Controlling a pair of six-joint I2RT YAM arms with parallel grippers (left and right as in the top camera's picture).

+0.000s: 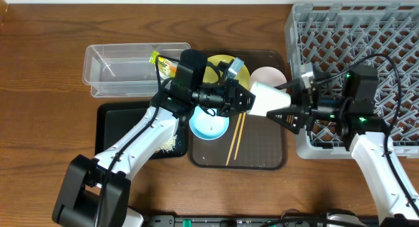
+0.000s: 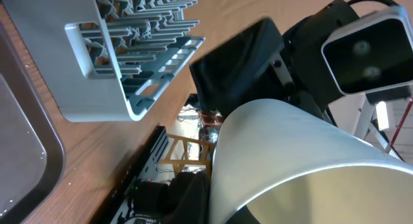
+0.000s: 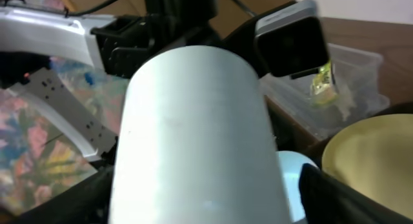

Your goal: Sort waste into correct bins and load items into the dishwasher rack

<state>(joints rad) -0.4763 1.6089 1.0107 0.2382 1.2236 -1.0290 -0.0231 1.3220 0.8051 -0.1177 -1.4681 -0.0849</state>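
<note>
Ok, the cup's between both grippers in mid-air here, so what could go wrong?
1. The cup hangs over the tray with the left gripper at its mouth; the right gripper straddles it, a gap showing on one side. If the left lets go early, it would likely drop near the chopsticks and pink bowl.
2. The right arm's cables drape over the rack and might snag going in.
</note>
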